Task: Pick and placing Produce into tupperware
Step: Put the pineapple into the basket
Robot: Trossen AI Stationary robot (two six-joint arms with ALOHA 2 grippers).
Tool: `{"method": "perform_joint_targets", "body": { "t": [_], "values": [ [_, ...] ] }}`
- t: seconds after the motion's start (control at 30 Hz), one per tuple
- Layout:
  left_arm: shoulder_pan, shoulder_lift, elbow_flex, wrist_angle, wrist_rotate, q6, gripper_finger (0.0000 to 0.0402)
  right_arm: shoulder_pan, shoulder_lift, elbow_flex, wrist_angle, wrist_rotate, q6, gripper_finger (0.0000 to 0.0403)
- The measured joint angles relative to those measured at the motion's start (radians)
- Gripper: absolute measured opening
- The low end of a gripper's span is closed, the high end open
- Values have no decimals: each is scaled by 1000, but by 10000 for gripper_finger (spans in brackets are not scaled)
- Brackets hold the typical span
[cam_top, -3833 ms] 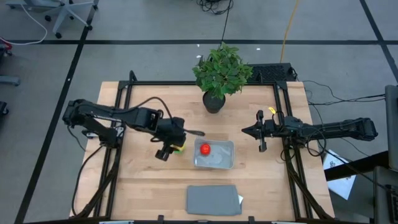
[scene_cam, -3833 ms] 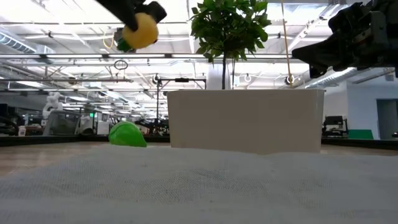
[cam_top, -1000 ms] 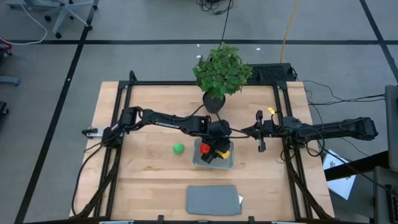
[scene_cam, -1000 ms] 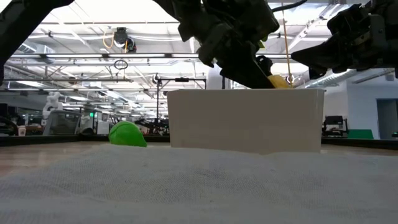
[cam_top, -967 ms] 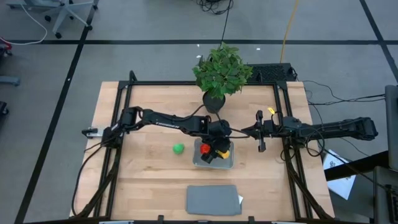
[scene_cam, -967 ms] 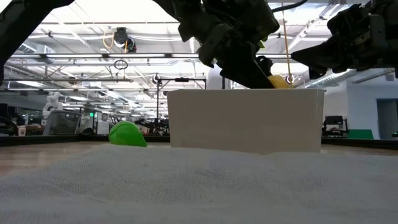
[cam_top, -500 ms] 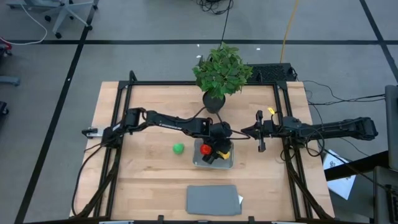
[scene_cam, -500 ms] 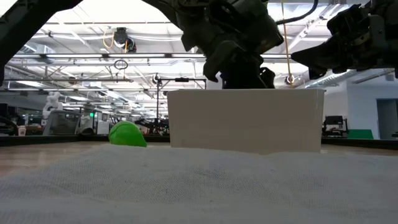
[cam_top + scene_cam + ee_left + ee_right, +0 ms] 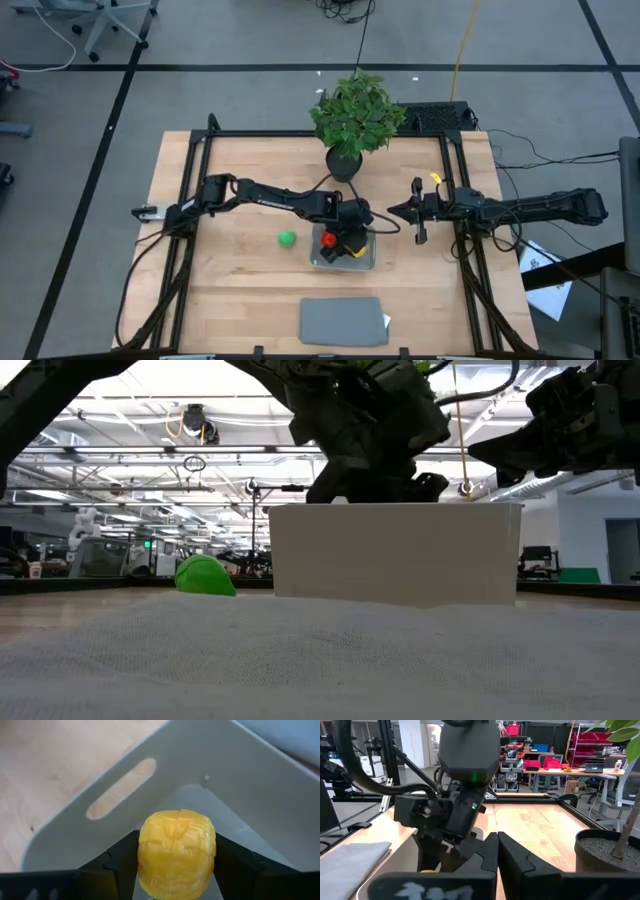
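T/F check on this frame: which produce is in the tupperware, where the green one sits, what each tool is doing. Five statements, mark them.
1. The left tool holds the yellow piece over the tupperware. True.
2. The green piece lies inside the tupperware. False: it sits on the wooden table, beside it.
3. The red piece is in the tupperware. True.
4. The right tool grips the potted plant. False: it hangs shut and empty beside the tupperware.
5. The flat grey rectangle covers the tupperware. False: it lies apart, near the table edge.
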Motion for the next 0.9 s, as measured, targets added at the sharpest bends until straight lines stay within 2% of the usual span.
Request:
{"method": "perform_joint_targets", "body": {
  "t": [0.4, 0.9],
  "values": [
    [0, 0, 0, -29, 0, 177, 212, 0, 0, 0, 0, 0, -7, 0],
    [1, 3, -14, -28, -2, 274, 212, 0, 0, 0, 0, 0, -7, 0]
  ]
}}
